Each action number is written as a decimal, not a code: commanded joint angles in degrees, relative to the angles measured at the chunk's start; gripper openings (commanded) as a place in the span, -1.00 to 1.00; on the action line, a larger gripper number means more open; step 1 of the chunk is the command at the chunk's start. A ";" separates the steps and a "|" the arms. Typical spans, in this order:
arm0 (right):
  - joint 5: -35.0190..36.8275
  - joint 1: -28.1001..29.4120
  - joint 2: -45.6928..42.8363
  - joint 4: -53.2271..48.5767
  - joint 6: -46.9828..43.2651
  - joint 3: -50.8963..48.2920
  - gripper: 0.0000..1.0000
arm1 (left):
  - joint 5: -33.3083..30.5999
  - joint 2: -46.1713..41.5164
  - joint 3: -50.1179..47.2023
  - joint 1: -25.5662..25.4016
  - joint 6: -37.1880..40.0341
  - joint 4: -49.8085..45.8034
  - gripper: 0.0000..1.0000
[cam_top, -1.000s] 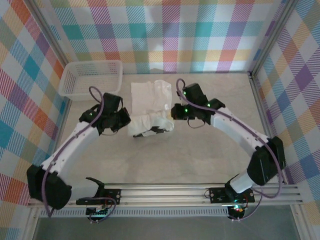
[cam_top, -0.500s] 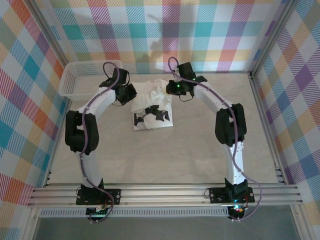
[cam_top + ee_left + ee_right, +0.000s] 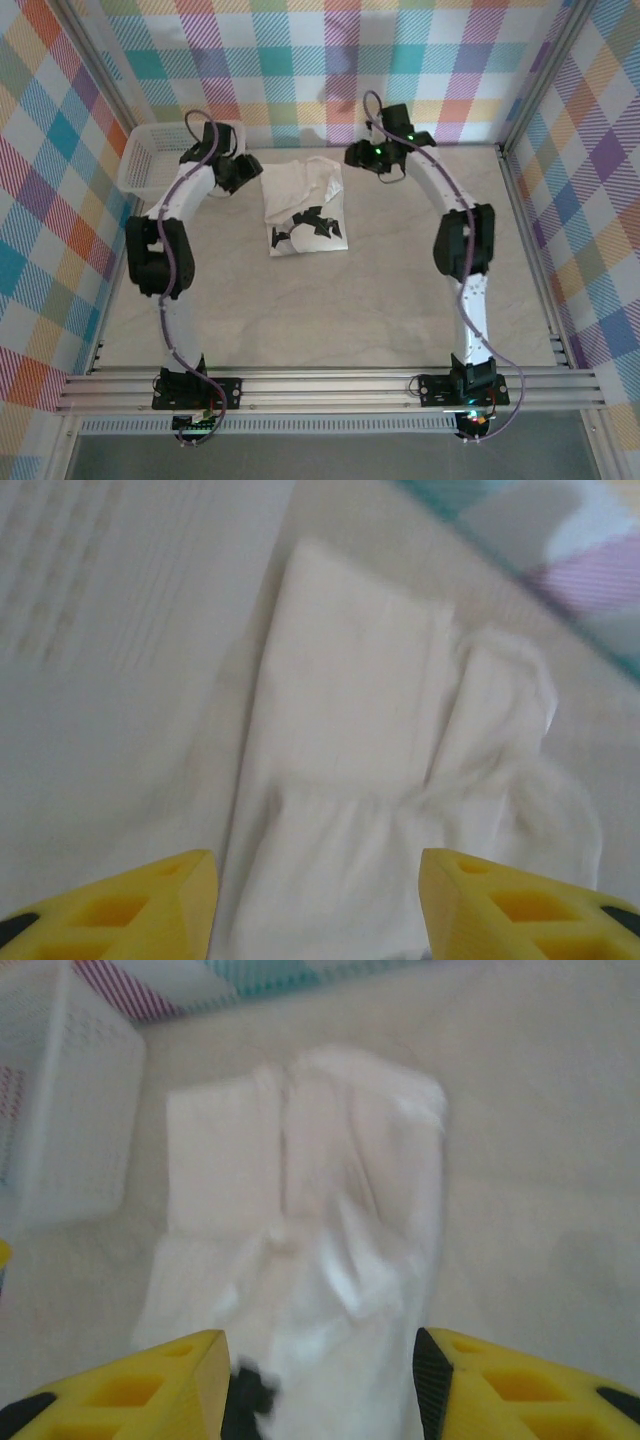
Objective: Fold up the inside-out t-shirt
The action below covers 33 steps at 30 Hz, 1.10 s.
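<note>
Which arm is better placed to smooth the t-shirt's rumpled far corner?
Right, probably: the right fingers, open, face the rumpled side of the t-shirt; the left fingers, also open, sit by its flat side near the basket.

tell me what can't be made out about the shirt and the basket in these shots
- Black print on the t-shirt: too small to read in the top view; blurred and cut off by the bottom edge in the right wrist view.
- Seams or tag on the t-shirt: smeared by blur in both wrist views.
- Basket: its right end is covered by the left arm in the top view.
</note>
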 commanded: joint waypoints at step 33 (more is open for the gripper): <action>-2.00 9.02 -8.35 22.52 12.80 -41.01 -0.74 | 3.33 -10.44 -37.67 -10.85 -6.63 16.86 -0.68</action>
